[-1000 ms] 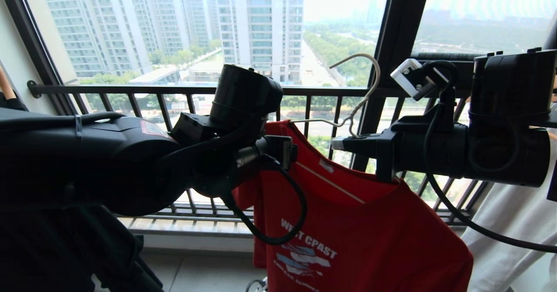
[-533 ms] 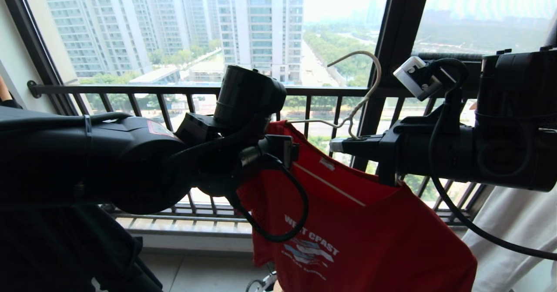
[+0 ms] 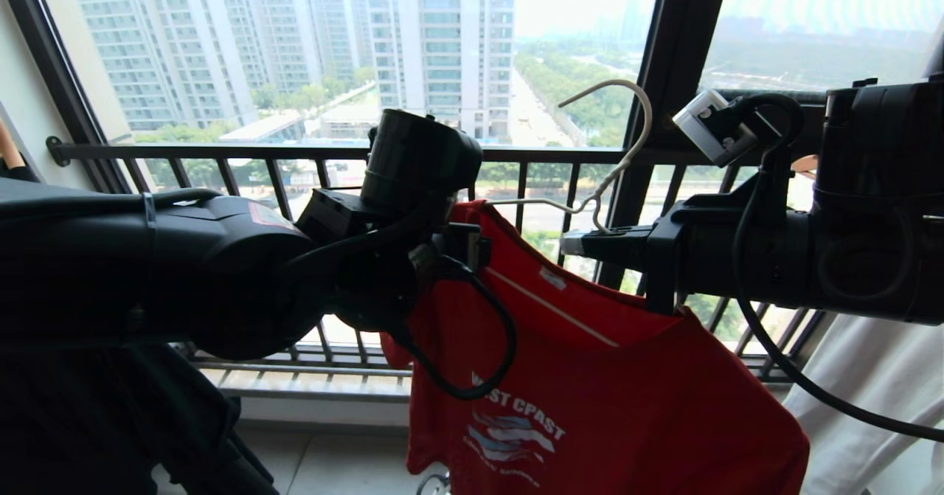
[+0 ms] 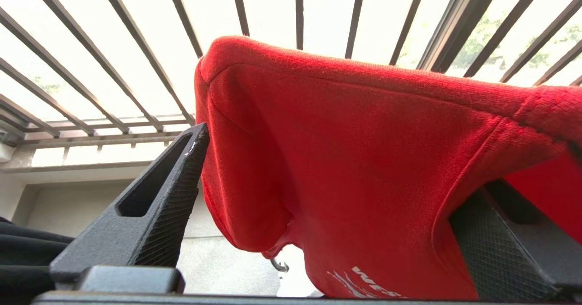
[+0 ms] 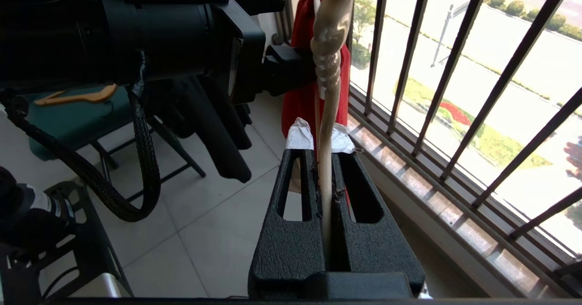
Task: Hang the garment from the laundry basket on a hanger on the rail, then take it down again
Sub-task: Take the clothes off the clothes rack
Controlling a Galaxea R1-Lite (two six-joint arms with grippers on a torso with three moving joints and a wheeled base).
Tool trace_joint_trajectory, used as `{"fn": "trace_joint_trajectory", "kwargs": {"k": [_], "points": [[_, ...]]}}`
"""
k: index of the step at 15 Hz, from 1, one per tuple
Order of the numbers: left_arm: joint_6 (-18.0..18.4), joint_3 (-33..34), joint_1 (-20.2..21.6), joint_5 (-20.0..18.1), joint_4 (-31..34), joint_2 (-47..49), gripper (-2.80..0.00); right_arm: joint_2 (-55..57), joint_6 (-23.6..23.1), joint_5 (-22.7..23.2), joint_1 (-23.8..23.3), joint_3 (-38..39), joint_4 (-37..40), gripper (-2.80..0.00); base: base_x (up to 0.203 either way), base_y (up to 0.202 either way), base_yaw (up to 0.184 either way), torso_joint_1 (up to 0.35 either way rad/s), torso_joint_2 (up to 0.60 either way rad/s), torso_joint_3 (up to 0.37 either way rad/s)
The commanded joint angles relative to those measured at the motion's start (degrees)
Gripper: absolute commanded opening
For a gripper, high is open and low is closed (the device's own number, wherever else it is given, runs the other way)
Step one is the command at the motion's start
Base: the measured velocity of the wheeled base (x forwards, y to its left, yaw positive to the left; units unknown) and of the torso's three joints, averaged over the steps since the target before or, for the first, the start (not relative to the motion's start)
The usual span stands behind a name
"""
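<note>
- Gripped narrow on the twisted neck of the hanger with the right claw, hook up and free of any support.
- Found the garment draped on that hanger in front of the window railing, lettering outward, one shoulder riding higher than the other.
- Spread wide at that higher shoulder with the left claw, red cloth lying between the fingers and nothing pinched (one finger just beside the fold, the other partly under the fabric).
- Judged the step in hand as settling the shirt on the hanger before hooking it on the rail, which was in none of the views.
- Called for drawing the left claw back straight and slowly, so as not to snag the sleeve or tug the shoulder off the wire end.
- Called also for keeping the right grip firm and the hook upright, since a thin wire neck could have twisted between the pads.
- Worth levelling the hanger first: a tilted one risked letting the shirt slide toward the low side.
- Could not make out the laundry basket with any certainty below the hem, nor anything in it.
- Noted a tan hanger lying on a green chair behind, and a pale garment hanging off to the right.
</note>
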Motion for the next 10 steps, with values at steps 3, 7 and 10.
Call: {"fn": "trace_joint_trajectory", "kwargs": {"k": [3,7,10], "points": [[-0.18,-0.06,0.00,0.64,-0.04,-0.22,-2.80,0.25,0.00,-1.01,-0.04,-0.10,-0.21,-2.80,0.000,0.000,0.000,0.000,0.00,0.000],[-0.31,-0.05,-0.14,0.60,-0.13,-1.50,-2.80,0.86,-0.09,-1.86,-0.04,-0.25,-0.32,-2.80,0.000,0.000,0.000,0.000,0.00,0.000],[-0.40,-0.02,-0.09,0.56,-1.26,-2.28,-2.80,1.02,-0.09,-1.87,-0.04,-0.34,-0.32,-2.80,0.000,0.000,0.000,0.000,0.00,0.000]]}}
